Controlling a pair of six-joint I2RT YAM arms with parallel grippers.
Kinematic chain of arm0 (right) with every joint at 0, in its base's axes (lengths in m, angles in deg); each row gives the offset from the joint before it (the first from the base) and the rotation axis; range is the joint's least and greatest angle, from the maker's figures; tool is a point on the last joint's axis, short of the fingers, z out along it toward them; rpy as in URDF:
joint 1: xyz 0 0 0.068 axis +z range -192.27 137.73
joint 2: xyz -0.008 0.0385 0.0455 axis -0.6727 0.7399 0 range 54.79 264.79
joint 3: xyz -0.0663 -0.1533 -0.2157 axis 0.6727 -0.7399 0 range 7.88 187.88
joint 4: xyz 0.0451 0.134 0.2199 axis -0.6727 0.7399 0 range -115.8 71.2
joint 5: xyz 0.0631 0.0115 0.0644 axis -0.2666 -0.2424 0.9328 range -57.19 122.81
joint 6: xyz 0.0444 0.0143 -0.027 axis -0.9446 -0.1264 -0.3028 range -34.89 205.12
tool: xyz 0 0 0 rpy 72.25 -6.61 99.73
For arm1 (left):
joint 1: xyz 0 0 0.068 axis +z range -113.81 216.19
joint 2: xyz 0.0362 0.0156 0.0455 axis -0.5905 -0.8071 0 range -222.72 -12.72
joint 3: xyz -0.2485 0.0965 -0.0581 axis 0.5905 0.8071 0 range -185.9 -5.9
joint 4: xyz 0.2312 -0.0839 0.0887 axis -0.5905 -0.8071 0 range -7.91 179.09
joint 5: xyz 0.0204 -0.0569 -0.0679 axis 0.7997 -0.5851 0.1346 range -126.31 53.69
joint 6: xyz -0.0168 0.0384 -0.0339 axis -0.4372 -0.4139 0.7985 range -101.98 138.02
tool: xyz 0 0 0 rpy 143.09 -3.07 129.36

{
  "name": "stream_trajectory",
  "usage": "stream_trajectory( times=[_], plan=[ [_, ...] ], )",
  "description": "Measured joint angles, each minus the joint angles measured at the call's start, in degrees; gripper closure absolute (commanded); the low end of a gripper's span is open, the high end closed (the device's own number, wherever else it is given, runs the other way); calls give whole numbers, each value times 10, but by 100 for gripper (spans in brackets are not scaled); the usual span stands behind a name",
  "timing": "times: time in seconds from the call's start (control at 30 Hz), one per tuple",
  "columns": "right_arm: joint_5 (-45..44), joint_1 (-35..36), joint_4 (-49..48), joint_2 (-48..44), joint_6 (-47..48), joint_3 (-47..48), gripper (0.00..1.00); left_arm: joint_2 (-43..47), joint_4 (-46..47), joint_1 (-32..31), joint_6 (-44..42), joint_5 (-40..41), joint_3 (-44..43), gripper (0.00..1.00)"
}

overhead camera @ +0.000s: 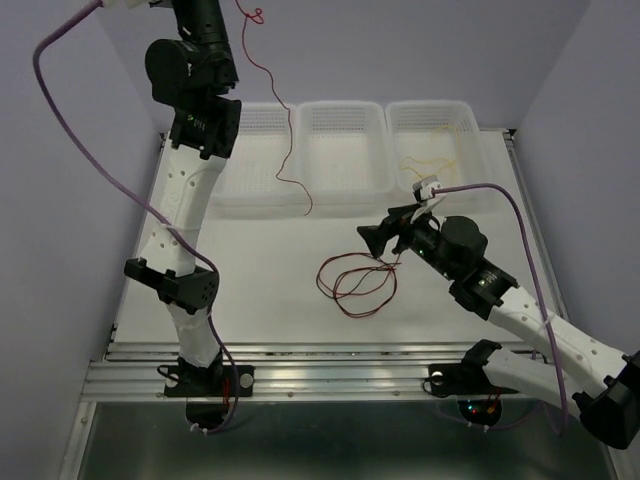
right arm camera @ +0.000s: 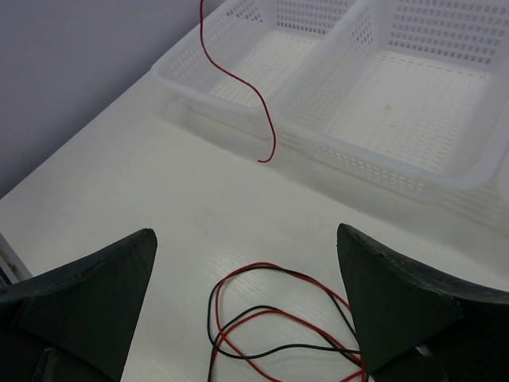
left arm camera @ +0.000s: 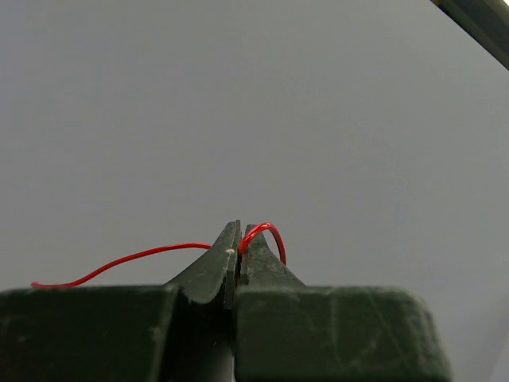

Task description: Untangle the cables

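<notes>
Left pincer [left arm camera: 237,243]: clamped on thin red wire [overhead camera: 292,135], which dangles high above white perforated baskets [overhead camera: 345,198] at far edge of surface [overhead camera: 260,300] | Right pincer [right arm camera: 246,239]: open over red-and-black wire loops [overhead camera: 355,280], mid-surface | Advice: lower slowly, guiding the tail inside one basket first.

3 baskets [overhead camera: 345,196], red cable [overhead camera: 292,140] hanging, likely held

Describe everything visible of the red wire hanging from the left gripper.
The red wire is very thin and flexible, plastic-coated by its look. The left gripper is shut on its upper end, beside a small loop. It hangs in gentle bends by the left basket; the free lower end is apart from the tangled wires.
</notes>
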Motion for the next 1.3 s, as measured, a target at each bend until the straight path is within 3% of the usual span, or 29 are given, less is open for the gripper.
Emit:
stream_trajectory(
  times=[0.1, 0.23, 0.5, 0.63, 0.8, 0.93, 1.07, 1.3],
  plan=[
    [6, 0, -16, 30, 16, 7, 0, 16, 1, 50, 30, 3, 3, 100],
    [42, 0, -68, 126, 43, 52, 0, 35, -2, 43, 57, -31, 16, 100],
    [191, 0, -176, 381, 42, 285, 0, 48, -36, 16, 68, -83, 38, 100],
    [267, 0, -207, 432, 42, 342, 0, 52, -52, 11, 68, -97, 49, 100],
    [296, 0, -215, 481, 57, 410, 0, 69, -69, 2, 72, -113, 70, 100],
    [269, 0, -215, 543, 65, 508, 0, 81, -71, -8, 81, -130, 75, 100],
    [183, 0, -206, 622, 72, 627, 0, 94, -73, -18, 86, -141, 75, 100],
    [63, -4, -181, 653, 89, 655, 0, 165, -70, -23, 92, -153, 148, 100]
  ],
)
